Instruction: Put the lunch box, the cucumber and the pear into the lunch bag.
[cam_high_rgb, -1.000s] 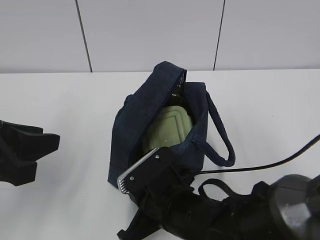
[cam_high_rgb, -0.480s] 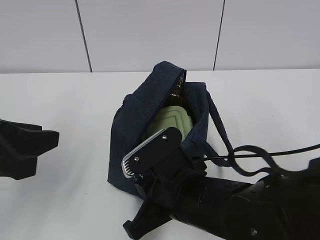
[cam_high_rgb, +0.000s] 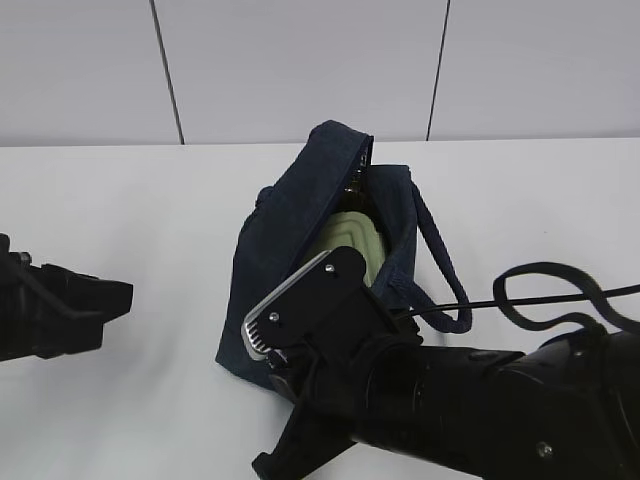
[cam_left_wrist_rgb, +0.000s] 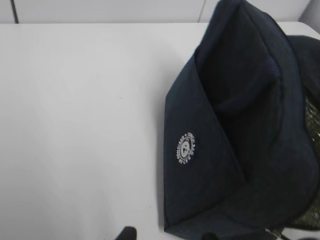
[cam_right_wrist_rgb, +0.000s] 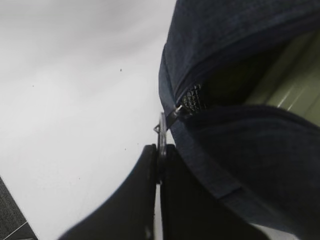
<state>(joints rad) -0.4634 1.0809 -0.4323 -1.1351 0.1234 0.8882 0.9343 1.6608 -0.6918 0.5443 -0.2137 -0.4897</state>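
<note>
The lunch bag stands near the middle of the white table, its top mouth gaping. The lunch box is seen inside it, the pale green lid showing through the opening. Neither the cucumber nor the pear can be made out with certainty; nothing else is seen lying on the table.

The right gripper is pressed together on the silver ring pull at the near end of the zipper, the thin metal ring pinched flat between the two dark fingers. The left gripper is held partly apart at the left of the scene, well clear of the bag and clamped on nothing.

The bag is judged soft and light: the navy fabric sags and folds, so it is likely to slide or lift when the zipper is drawn unless it is steadied. The ring is small, hard and smooth, and could slip from a pinch. The firmest hold for bracing is probably the left wall, near the round white logo.
</note>
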